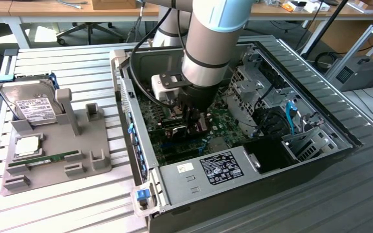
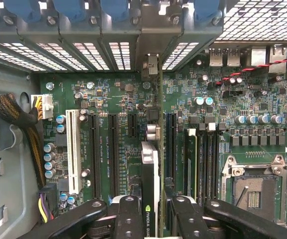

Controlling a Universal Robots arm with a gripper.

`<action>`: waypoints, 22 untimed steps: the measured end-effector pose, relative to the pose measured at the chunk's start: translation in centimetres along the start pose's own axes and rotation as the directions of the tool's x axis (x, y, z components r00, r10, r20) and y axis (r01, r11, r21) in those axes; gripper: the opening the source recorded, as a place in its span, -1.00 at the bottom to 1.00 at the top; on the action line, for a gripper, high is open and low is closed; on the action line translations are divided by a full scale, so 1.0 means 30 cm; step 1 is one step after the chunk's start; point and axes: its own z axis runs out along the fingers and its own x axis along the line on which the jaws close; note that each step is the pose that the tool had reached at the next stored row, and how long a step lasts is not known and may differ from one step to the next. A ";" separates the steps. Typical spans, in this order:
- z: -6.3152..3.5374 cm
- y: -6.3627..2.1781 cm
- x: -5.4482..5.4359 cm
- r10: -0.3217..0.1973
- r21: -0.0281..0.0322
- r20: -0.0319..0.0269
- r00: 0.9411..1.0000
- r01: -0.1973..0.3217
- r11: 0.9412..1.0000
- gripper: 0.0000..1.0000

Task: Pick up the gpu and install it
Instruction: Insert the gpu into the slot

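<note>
Now, scene: an open computer case (image 1: 238, 170) lies on a slatted metal table (image 1: 70, 58), filling the centre and right of the exterior view.
Arm: the grey robot arm (image 1: 209, 53) comes down from the top centre of the exterior view into the case.
Motherboard: the green motherboard (image 2: 118, 99) covers the case floor; the wrist view looks straight down onto it.
Power supply: a grey box with a black label (image 1: 219, 167) sits at the lower centre of the exterior view, at the near end of the case.
Holder: a grey parts holder (image 1: 57, 145) stands on the table at the exterior view's left, well apart from the case.
Hard drive: a silver hard drive (image 1: 34, 109) with a white label leans upright in the holder, at the left of the exterior view.
RAM stick: a narrow green stick (image 1: 44, 159) lies in the holder's lower part.
Gripper: the black gripper (image 2: 150, 211) sits low over the motherboard, its fingers (image 2: 128, 219) set narrow and clamped on either side of a card.
Gpu: the gpu (image 2: 150, 184) stands on edge between the fingers, inside the case, running up the middle of the wrist view over the expansion slots (image 2: 112, 149); whether it is seated in a slot cannot be told.
Bracket: the card's silver bracket (image 2: 150, 64) reaches the rear slot openings at the top of the wrist view.
</note>
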 end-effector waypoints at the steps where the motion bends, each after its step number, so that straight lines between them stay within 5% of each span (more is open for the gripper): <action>1: 0.000 0.000 0.000 0.000 0.000 0.000 1.000 0.000 1.000 -0.45; 22: 0.006 0.005 0.003 -0.002 0.002 0.001 1.000 0.002 1.000 -0.45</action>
